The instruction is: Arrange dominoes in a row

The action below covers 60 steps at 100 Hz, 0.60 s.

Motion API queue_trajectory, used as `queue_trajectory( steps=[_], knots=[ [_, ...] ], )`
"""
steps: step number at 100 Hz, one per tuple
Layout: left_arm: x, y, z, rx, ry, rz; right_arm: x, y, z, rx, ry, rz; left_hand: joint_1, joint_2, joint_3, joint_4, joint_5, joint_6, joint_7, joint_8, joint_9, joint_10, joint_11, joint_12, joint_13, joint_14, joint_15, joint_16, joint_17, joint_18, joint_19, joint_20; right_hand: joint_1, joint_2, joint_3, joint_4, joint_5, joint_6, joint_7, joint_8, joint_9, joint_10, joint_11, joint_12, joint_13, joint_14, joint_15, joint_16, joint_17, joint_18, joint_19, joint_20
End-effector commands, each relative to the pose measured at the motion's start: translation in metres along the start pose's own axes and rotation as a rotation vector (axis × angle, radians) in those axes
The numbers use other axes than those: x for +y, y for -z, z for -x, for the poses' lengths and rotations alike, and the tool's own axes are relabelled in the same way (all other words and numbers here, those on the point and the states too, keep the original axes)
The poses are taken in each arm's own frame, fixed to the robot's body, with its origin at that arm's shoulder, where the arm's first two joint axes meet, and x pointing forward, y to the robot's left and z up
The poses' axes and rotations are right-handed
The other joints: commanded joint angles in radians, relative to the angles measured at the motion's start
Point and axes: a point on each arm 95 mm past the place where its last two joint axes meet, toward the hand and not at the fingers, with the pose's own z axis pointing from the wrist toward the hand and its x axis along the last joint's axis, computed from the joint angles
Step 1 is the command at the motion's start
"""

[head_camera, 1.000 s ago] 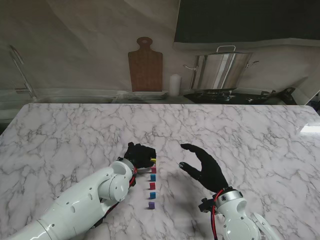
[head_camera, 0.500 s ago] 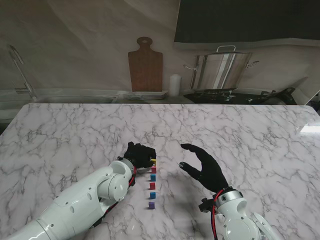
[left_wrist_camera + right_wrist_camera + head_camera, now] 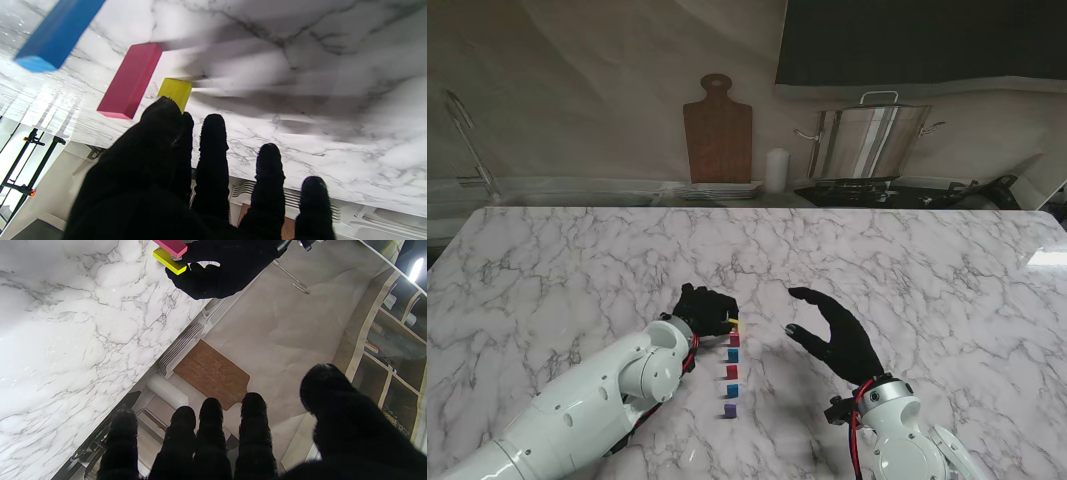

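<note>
Several small coloured dominoes stand in a row running away from me: purple (image 3: 729, 410) nearest, then blue (image 3: 732, 390), red (image 3: 732, 371), blue (image 3: 733, 355), pink (image 3: 734, 340) and yellow (image 3: 735, 323) farthest. My left hand (image 3: 706, 308), in a black glove, has its thumb and forefinger pinched on the yellow domino (image 3: 175, 90), which stands on the marble beside the pink one (image 3: 130, 81). The right wrist view shows the same pinch on the yellow domino (image 3: 168, 261). My right hand (image 3: 835, 335) hovers to the right of the row, fingers spread, holding nothing.
The marble table (image 3: 927, 270) stretches wide around the row. At the back stand a wooden cutting board (image 3: 718, 130), a white cylinder (image 3: 776, 170), stacked plates (image 3: 717, 191) and a steel pot (image 3: 872, 140).
My left hand has stayed still at the yellow domino. The row and my right hand have not moved.
</note>
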Motion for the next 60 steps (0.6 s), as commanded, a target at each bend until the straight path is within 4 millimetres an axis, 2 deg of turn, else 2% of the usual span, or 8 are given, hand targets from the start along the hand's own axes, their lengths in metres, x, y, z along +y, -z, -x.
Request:
queue_trajectory(
  steps=[1, 48, 51, 60],
  knots=[
    [0.0010, 0.0008, -0.0006, 0.005, -0.002, 0.015, -0.0014, 0.0013, 0.0005, -0.007, 0.000, -0.004, -0.004, -0.038, 0.028, 0.011, -0.008, 0.000, -0.017, -0.003, -0.028, 0.005, 0.012, -0.012, -0.025, 0.026, -0.004, 0.004, -0.019, 0.013, -0.019, 0.025, 0.030, 0.004, 0.023, 0.020, -0.024, -0.011, 0.010, 0.014, -0.007, -0.003, 0.015, 0.007, 0.021, -0.006, 0.008, 0.005, -0.001, -0.002, 0.008, 0.014],
    [0.0007, 0.0036, 0.0013, 0.006, -0.011, 0.026, -0.0013, 0.0014, 0.0004, -0.006, 0.001, -0.004, -0.013, -0.041, 0.042, 0.010, -0.009, -0.005, -0.040, -0.004, -0.046, 0.008, 0.014, -0.022, -0.032, 0.029, -0.011, 0.002, -0.020, 0.013, -0.028, 0.027, 0.030, 0.003, 0.025, 0.020, -0.024, -0.010, 0.010, 0.014, -0.007, -0.003, 0.015, 0.007, 0.021, -0.006, 0.009, 0.005, -0.002, -0.002, 0.007, 0.014],
    [0.0005, 0.0038, 0.0015, 0.007, -0.014, 0.026, -0.0013, 0.0014, 0.0003, -0.007, 0.001, -0.004, -0.030, -0.049, 0.081, 0.001, -0.005, -0.005, -0.055, 0.007, -0.052, 0.006, 0.026, -0.037, -0.032, 0.029, -0.011, 0.003, -0.019, 0.013, -0.033, 0.032, 0.030, 0.002, 0.025, 0.020, -0.024, -0.010, 0.010, 0.014, -0.008, -0.002, 0.014, 0.007, 0.021, -0.006, 0.008, 0.005, -0.002, -0.002, 0.007, 0.014],
    [-0.0003, 0.0043, 0.0023, 0.010, -0.021, 0.029, -0.0013, 0.0014, 0.0002, -0.006, 0.001, -0.003, -0.034, -0.049, 0.090, 0.001, -0.011, -0.003, -0.067, 0.004, -0.062, 0.008, 0.023, -0.041, -0.036, 0.029, -0.016, 0.001, -0.020, 0.013, -0.034, 0.033, 0.030, 0.003, 0.025, 0.020, -0.025, -0.010, 0.010, 0.014, -0.008, -0.003, 0.014, 0.007, 0.021, -0.005, 0.008, 0.005, -0.001, -0.002, 0.008, 0.014]
  ],
)
